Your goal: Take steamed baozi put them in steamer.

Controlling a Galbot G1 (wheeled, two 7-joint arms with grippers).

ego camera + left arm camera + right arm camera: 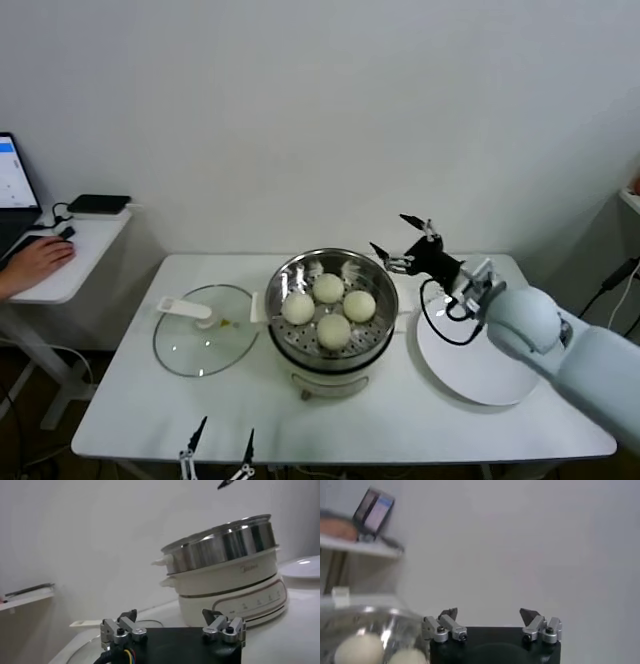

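The steamed baozi (329, 306), four of them, sit together on the perforated tray inside the steamer (333, 352), which stands at the middle of the tabletop (130, 410) in my head view. One bun lies at 12 o'clock on the tray, one at 9, one at 3 and one at 6, packed close.

My right gripper (398, 242) hangs in the air off the steamer's rim at about 2 o'clock, above the pot's edge, its jaws spread wide and holding nothing. In the right wrist view two buns show low beside the jaws, inside the shiny wall.

My left gripper (221, 445) is parked at the near edge of the tabletop, at 7 o'clock from the steamer, jaws apart and empty.

A glass lid (205, 330) with a white handle lies flat at 9 o'clock from the pot. A white plate (480, 375) lies at 3 o'clock, under my right arm.
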